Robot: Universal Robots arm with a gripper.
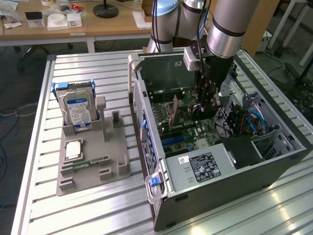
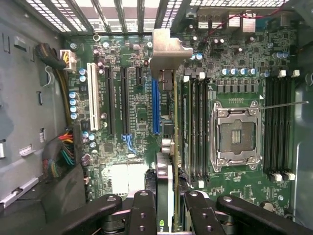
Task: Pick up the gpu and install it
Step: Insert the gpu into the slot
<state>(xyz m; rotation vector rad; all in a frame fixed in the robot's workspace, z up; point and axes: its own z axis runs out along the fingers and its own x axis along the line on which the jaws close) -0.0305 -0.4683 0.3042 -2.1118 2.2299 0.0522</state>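
Your pincer is closed partway and has hold of the gpu. The two fingers press the thin card from both sides. The card stands on its edge and hangs down from the pincer, inside the open case. Its metal bracket is at the end farthest from the grip.

Right under the pincer is the green board. The card runs along the blue slot, which lies just beside it. You cannot tell if the card's edge touches the board or not.

Close by, on one side of the pincer, are the long memory slots. A bit farther on that side is the shiny chip socket. On the other side, past the blue slot, is a white slot. Farther that way is a bunch of coloured wires.

Well away from the pincer, outside the case toward the exterior view's left, a grey holder sits on the bench. A hard drive with a blue label stands in it.
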